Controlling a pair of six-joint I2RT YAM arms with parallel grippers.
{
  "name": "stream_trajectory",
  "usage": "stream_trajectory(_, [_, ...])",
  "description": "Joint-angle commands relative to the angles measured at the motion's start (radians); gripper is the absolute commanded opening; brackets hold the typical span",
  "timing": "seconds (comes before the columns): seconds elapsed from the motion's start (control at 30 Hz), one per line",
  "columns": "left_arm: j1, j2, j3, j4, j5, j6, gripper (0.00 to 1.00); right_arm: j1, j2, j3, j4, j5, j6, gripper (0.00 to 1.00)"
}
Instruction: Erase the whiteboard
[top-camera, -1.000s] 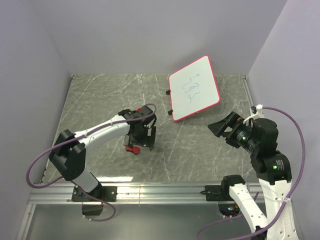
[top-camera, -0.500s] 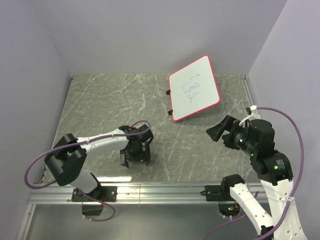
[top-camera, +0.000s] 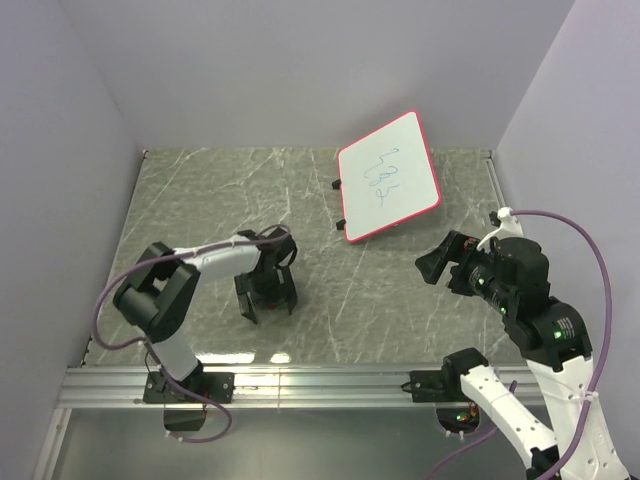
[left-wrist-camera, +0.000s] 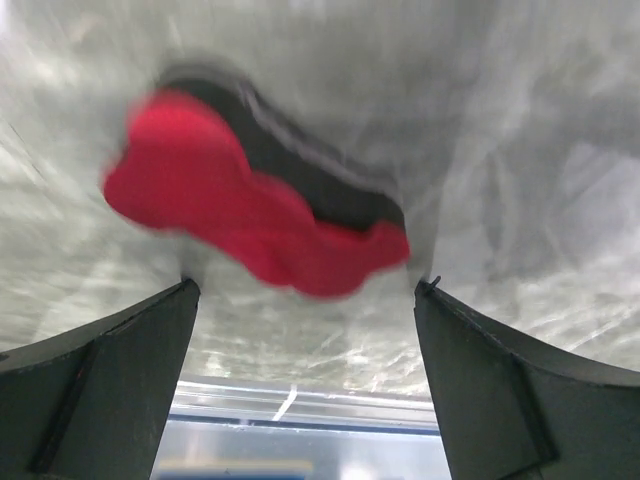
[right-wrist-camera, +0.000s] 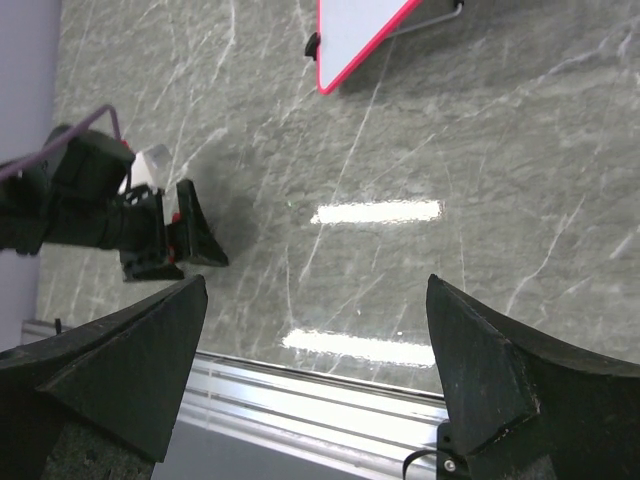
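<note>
Whiteboard (top-camera: 388, 178): far right part of the table (top-camera: 200, 200), set askew, red rim, blue-green scribble (top-camera: 383, 172) on its face. Neither arm touches it.

Right gripper (top-camera: 440, 262): near the board's near edge, clear of the table, jaws wide apart, holding nothing.

Left gripper (top-camera: 265, 297): near centre-left, well apart from the board, jaws wide apart, holding nothing. Red eraser (left-wrist-camera: 250, 205), blurred, lies just ahead of its fingertips.
</note>
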Motion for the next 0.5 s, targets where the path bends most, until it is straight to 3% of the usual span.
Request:
stream_trajectory(0.0, [0.064,0.126,0.121,0.125,-0.197,0.145,0.97,0.021,0.005,0.033,0.009,0.047,-0.03,0.97])
stream_trajectory(0.27, [0.078,0.395,0.534,-0.01,-0.274,0.291,0.95,0.031,0.034,0.047,0.026,0.061,-0.04,0.97])
stream_trajectory(0.47, [0.083,0.429,0.562,-0.019,-0.254,0.314,0.9,0.031,0.053,0.067,0.009,0.096,-0.05,0.97])
